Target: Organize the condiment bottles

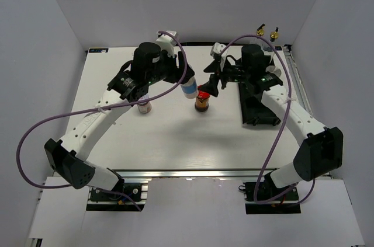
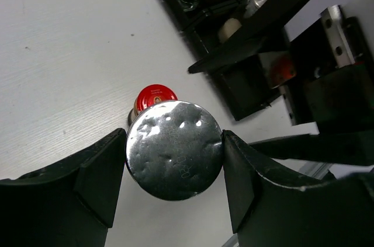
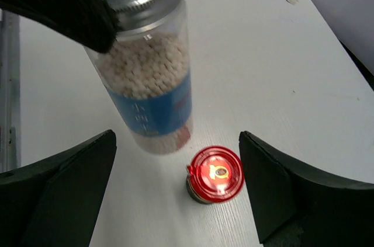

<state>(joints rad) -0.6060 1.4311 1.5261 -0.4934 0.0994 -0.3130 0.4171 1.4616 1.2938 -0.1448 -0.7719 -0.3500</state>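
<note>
My left gripper (image 2: 174,165) is shut on the silver cap of the blue-labelled shaker (image 3: 152,83), which hangs slightly tilted near the table's middle (image 1: 189,88). Just right of it the red-lidded dark jar (image 1: 203,101) stands on the table. It shows past the shaker's cap in the left wrist view (image 2: 153,96). My right gripper (image 3: 178,188) moves open and nearly sideways toward the held shaker, high over the table. Another shaker (image 1: 144,105) stands under the left arm. Two glass bottles with gold tops (image 1: 260,28) (image 1: 273,35) stand at the back right.
A black compartment tray (image 1: 257,107) lies lengthwise on the right side of the table under the right arm. A small red thing (image 2: 280,69) sits in it, too blurred to name. Purple cables loop over both arms. White walls close off the back and sides.
</note>
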